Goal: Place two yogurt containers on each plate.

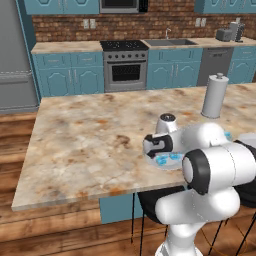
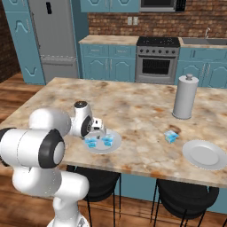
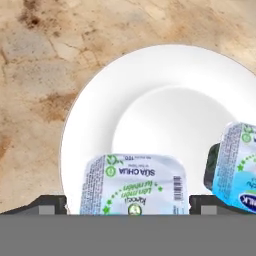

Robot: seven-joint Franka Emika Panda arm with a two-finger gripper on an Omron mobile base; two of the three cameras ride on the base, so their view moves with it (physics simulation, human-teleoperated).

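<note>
The long marble-patterned island counter (image 2: pixel 133 111) carries everything, and on it the task looks about half done. The tall white-grey paper-towel cylinder (image 2: pixel 185 97) stands toward two o'clock in the right base view and takes no part. Of the two round, flat, pale grey-white plates, the near plate (image 2: pixel 113 145), at about seven o'clock in that view by the counter's front edge, already has two tiny bright-blue translucent yogurt cups on it: one cup (image 2: pixel 91 142) and a second cup (image 2: pixel 107 141) just beside it. The far plate (image 2: pixel 205 154) at four o'clock lies bare. At least one more blue cup (image 2: pixel 170 136) sits on the counter between the plates, near the far plate's ten o'clock; whether two stand there together is too small to tell. The white arm's two-finger gripper (image 2: pixel 98 129) hangs low over the near plate. In the hand view the first cup (image 3: pixel 134 184) sits between the dark finger tips (image 3: pixel 47 204) with space on either side, so the claw reads as spread and holding nothing. By my judgement, what remains is moving the remaining cups onto the far plate.
</note>
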